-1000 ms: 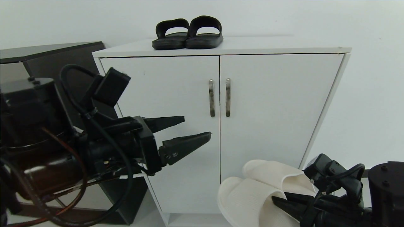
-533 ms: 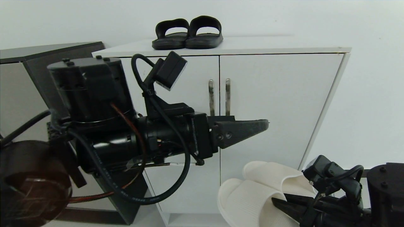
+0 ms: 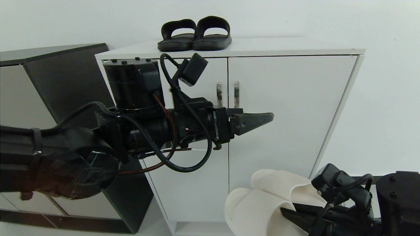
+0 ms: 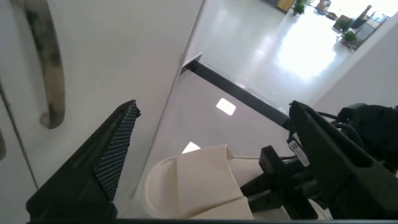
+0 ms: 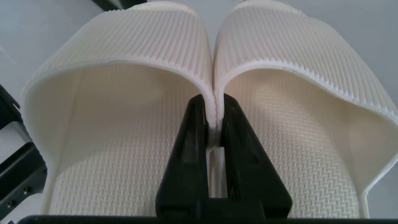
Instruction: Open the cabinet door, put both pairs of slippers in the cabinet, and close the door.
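So far nothing stowed: white two-door cabinet shut, black rubber slides on its top. Cream ribbed slippers pinched in right gripper, low before it; left gripper wide apart, empty, at its metal handles.

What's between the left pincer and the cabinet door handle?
Only bare door; the left wrist view shows the open left pincer apart from the handle.
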